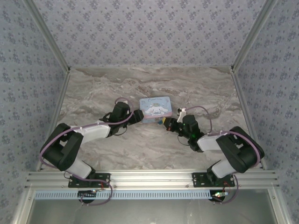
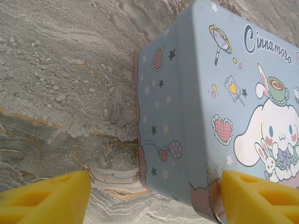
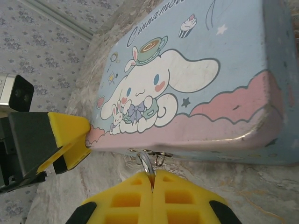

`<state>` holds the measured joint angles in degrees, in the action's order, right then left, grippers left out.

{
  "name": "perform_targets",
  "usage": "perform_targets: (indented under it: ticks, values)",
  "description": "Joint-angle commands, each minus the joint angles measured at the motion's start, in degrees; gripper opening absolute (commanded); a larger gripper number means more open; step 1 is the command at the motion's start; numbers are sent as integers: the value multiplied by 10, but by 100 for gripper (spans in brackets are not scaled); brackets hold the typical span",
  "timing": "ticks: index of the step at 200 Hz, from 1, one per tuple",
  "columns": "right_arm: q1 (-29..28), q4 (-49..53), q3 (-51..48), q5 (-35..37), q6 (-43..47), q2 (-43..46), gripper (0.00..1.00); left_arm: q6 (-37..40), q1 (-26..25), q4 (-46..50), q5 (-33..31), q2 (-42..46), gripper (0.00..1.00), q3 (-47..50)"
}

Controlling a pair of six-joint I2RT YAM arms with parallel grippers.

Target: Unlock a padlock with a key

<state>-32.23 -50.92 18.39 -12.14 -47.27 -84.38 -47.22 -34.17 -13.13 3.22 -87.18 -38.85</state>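
From above: left claw (image 1: 138,115) at the left near corner of the tin (image 1: 156,107); padlock (image 1: 161,122), a blue speck, at the tin's near edge, just beside right claw (image 1: 167,124). Left wrist: left claw spread, touching a tin corner. Right wrist: right claw pressed together, tips meeting a silvery shackle (image 3: 145,161) under the tin; anything pinched, cannot tell.
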Motion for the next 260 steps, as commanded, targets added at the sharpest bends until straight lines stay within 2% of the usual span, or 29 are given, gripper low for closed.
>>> perform_targets:
  ticks: [1, 37, 76, 134, 148, 174, 190, 260]
  values:
    - [6, 56, -4, 7, 26, 31, 1, -1, -1, 37, -6, -12, 72, -1]
    - [7, 184, 7, 3, 73, 107, 1, 1, -1, 33, -2, 12, 75, 2]
    - [9, 342, 23, 1, 136, 211, 1, 7, 0, 17, -3, 83, 78, 18]
    - [9, 612, 126, -34, 232, 293, 1, 19, 2, -10, -71, 293, 84, 83]
    - [9, 680, 159, -41, 245, 295, 1, 29, 3, 0, -92, 355, 86, 97]
    - [-3, 779, 210, -59, 260, 285, 0, 40, 7, 53, -131, 453, 97, 106]
    - [-18, 815, 224, -61, 255, 276, 0, 51, 11, 81, -139, 490, 98, 103]
    - [-90, 902, 265, -61, 241, 183, 0, 92, 13, 119, -117, 506, 99, 84]
